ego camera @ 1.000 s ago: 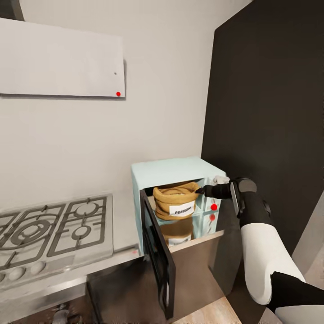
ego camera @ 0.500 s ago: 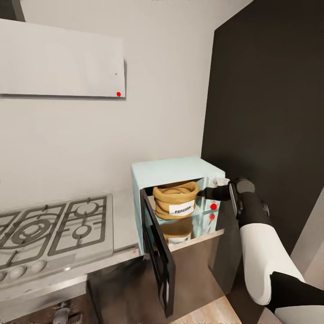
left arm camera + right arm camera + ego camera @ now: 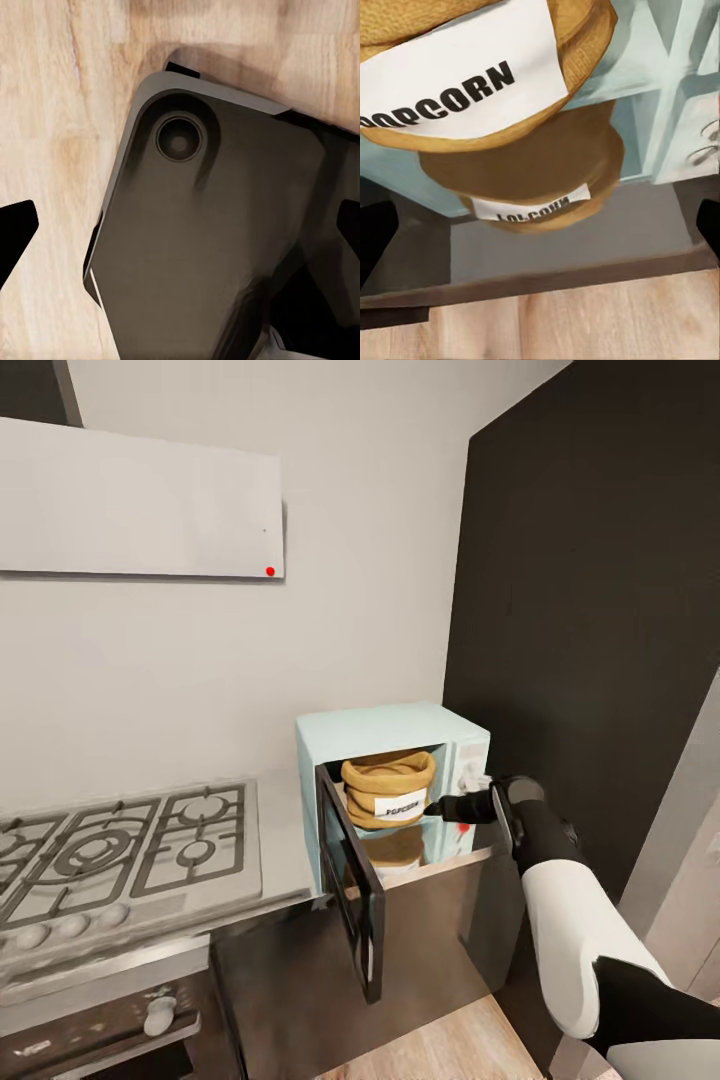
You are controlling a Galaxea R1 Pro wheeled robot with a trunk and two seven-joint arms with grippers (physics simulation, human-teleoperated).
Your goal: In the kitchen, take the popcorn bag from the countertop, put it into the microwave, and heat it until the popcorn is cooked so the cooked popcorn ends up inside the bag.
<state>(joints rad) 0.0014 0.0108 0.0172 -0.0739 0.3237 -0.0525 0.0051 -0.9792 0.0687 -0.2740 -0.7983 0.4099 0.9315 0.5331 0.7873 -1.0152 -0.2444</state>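
Now seated inside the open microwave point(image 3: 395, 725), centre-right of the head view: popcorn bag point(image 3: 389, 788), label facing out, mirrored in the glossy surface point(image 3: 290, 830) below. Right tool point(image 3: 432, 809) just beside the bag, tips apart, nothing grasped. Left tool's state: tips apart, nothing grasped.

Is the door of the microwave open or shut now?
Open. The dark-framed door swings out from the microwave toward the camera, and the popcorn bag sits in the uncovered cavity.
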